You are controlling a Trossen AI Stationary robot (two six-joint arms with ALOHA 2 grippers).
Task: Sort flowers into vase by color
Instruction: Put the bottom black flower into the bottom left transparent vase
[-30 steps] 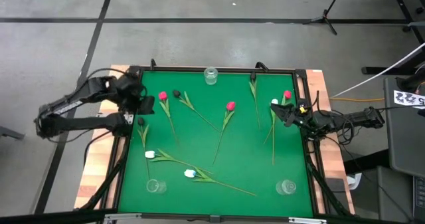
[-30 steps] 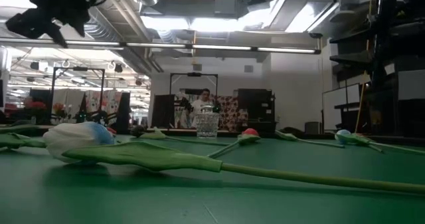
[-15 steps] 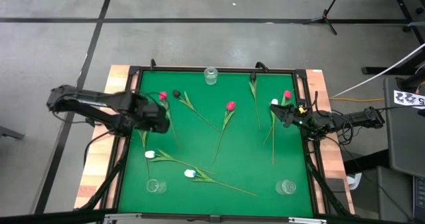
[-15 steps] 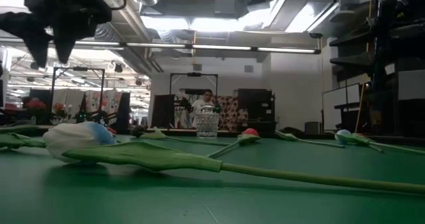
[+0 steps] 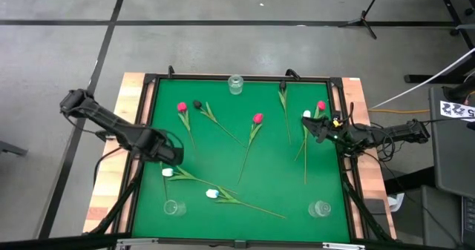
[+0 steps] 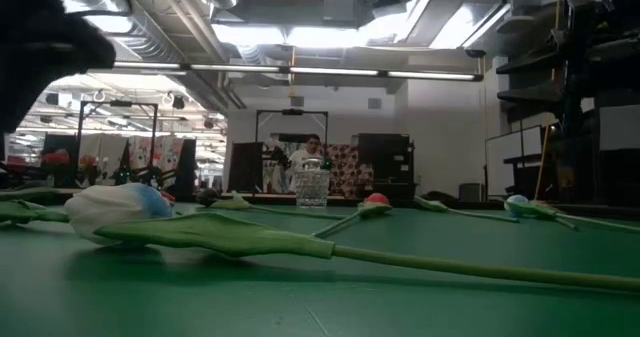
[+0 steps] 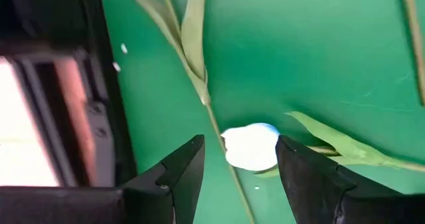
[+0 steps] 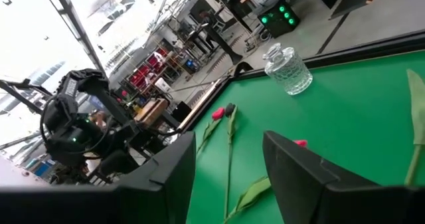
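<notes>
**Left gripper over white tulip; right arm parked at counter edge**

Over the left side of the green felt counter (image 5: 267, 183), the left gripper (image 5: 168, 155) hangs just above a white-headed artificial tulip (image 5: 168, 173). In the left wrist view the fingers (image 7: 182, 174) stand apart, with the white head (image 7: 251, 147) between them and lower down; nothing is clamped. A thin green stem with a leaf (image 7: 192, 58) runs past the same gap. Contact with the flower: not evident; height above the felt is hard to judge from overhead.

Right gripper (image 5: 313, 126) sits at the right edge of the counter, fingers (image 8: 299, 164) spread and holding nothing, near a pink-red tulip (image 5: 320, 106) and a small white head (image 5: 306, 114).

Flowers, all lying flat on the felt, none in a vase:
- pink-red tulip (image 5: 182, 107), upper left
- near-black tulip (image 5: 197, 104), just beside it
- pink-red tulip (image 5: 257, 118), centre
- second white tulip (image 5: 212, 193), lower left of centre; in the low view a white head (image 6: 118, 205) lies closest to the camera
- near-black tulip, upper right

Vases: three small clear glass vases, one at the far edge centre (image 5: 235, 84), one at the near left corner (image 5: 172, 207), one at the near right corner (image 5: 320, 208). All appear empty.

A person (image 6: 308, 155) shows in the room beyond the counter, low view.
</notes>
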